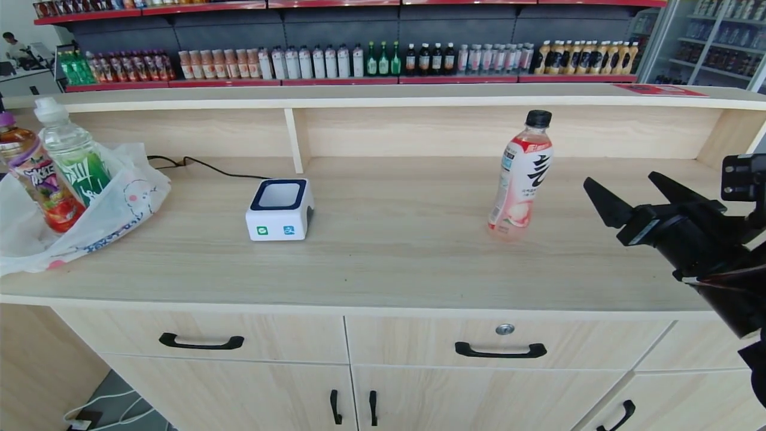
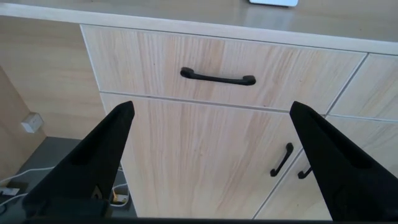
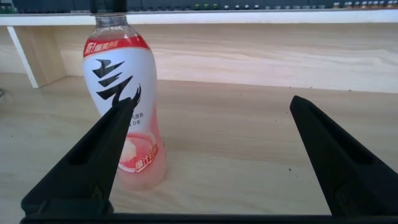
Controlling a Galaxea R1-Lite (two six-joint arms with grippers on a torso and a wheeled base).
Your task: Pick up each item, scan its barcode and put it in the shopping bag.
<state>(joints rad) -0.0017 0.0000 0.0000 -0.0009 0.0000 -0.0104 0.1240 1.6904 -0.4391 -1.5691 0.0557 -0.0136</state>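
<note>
Standing clear of counter [image 1: 389, 257] edges: pink bottle [image 1: 520, 173]; right jaws spread nearby; left jaws spread.

A pink bottle [image 1: 520, 173] stands upright right of centre, the right gripper [image 1: 622, 178] spread-fingered at the right edge, the scanner [image 1: 279, 209] mid-frame, and the shopping bag [image 1: 128, 206] with two bottles [image 1: 72, 158] far left.

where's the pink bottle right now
In the head view the pink bottle stands upright on the counter, right of the white scanner and left of the open right gripper.
</note>
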